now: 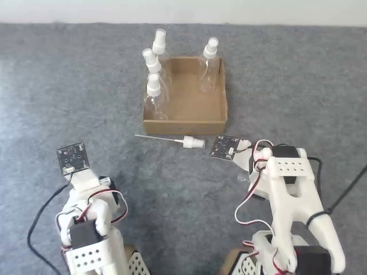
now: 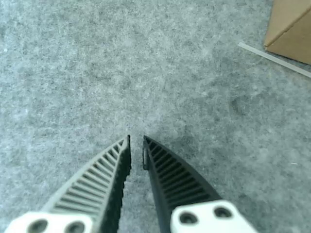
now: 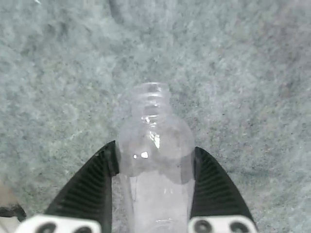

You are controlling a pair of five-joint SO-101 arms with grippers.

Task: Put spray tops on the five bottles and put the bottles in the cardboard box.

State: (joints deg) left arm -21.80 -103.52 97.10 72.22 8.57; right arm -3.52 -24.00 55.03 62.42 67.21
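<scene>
Gripping the bottle [image 3: 150, 114], right gripper [image 3: 153, 148] covers its sides.

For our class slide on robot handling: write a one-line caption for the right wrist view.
The right gripper grips a clear bottle with no spray top, grey surface behind.

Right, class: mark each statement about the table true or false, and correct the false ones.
1. The right gripper grips a bottle that has no spray top. True.
2. Five capped bottles stand in the cardboard box. False: four capped bottles stand there.
3. A loose spray top lies on the table in front of the box. True.
4. The left gripper holds that spray top. False: it holds nothing.
</scene>
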